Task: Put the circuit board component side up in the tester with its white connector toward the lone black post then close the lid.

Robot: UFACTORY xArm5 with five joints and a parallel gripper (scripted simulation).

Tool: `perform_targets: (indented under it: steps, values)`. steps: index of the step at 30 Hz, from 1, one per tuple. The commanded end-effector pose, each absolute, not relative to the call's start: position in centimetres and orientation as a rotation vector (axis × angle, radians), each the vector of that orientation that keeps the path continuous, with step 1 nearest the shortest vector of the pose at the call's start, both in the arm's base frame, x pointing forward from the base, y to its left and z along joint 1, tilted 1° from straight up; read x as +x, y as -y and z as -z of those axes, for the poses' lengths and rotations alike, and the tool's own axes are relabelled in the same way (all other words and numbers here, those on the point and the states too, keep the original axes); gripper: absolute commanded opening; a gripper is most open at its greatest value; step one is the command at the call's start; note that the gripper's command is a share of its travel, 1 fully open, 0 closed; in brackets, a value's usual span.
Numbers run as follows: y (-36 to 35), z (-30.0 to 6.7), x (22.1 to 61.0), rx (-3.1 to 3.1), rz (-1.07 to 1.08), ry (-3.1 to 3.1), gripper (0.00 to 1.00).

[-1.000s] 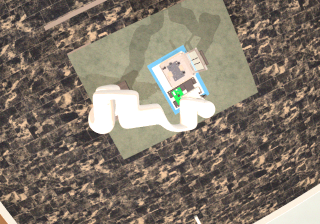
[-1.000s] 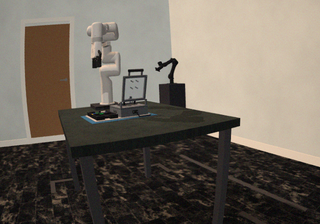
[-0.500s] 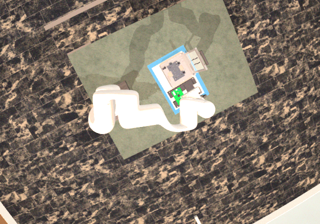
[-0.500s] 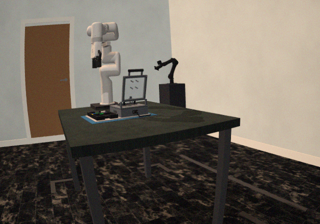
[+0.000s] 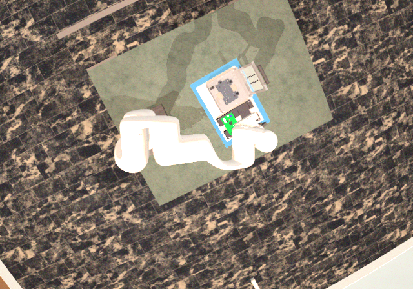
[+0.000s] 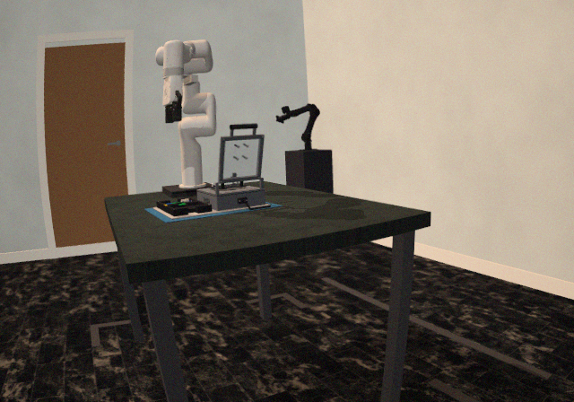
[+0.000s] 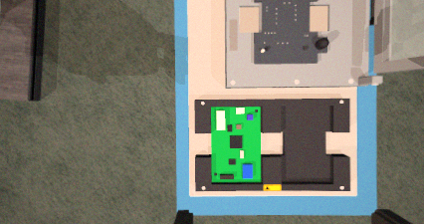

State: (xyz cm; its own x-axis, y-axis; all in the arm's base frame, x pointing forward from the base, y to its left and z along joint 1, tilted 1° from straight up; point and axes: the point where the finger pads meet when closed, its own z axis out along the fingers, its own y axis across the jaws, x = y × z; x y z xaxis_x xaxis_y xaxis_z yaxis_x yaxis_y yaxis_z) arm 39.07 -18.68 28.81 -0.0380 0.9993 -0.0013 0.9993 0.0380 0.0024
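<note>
The green circuit board point(image 5: 230, 122) point(image 7: 224, 151) lies component side up in the left part of the black tray point(image 5: 244, 109) point(image 6: 199, 208) point(image 7: 309, 144). Its larger white block point(image 7: 220, 120) is at the board's upper left in the wrist view. The tester point(image 5: 233, 104) point(image 6: 211, 200) point(image 7: 289, 76) stands beside the tray; its lid point(image 5: 255, 77) point(image 6: 240, 170) point(image 7: 405, 25) stands open. A black post point(image 5: 211, 87) stands apart from two others; it is outside the wrist view. A light pin point(image 7: 263, 50) shows. My gripper point(image 6: 172, 112) point(image 7: 287, 218) is open and empty, high above the tray side.
Tray and tester stand on a blue-edged mat point(image 6: 167, 219) point(image 7: 365, 199) on the green table point(image 5: 300, 95). The lid's handle point(image 5: 262, 74) point(image 6: 243, 126) rises above the tester. A cable point(image 6: 252, 206) leaves the tester's side. The arm's base plate point(image 7: 17, 45) is at the left in the wrist view.
</note>
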Motion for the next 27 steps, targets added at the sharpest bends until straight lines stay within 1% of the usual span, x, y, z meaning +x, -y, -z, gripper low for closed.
perform_targets:
  steps: [1,6,8,23,25,27]
  values:
    - [18.9,-28.2,39.2,2.175,-0.003,-2.259,1.00]
    - [19.5,-25.6,39.6,2.175,-0.003,-2.259,1.00]
    - [19.5,-25.6,39.6,2.175,-0.003,-2.259,1.00]
    - [22.7,-12.7,41.7,2.175,-0.002,-2.260,1.00]
    - [22.7,-12.7,41.7,2.175,-0.002,-2.260,1.00]
    - [23.2,-10.7,42.0,2.175,-0.002,-2.260,1.00]
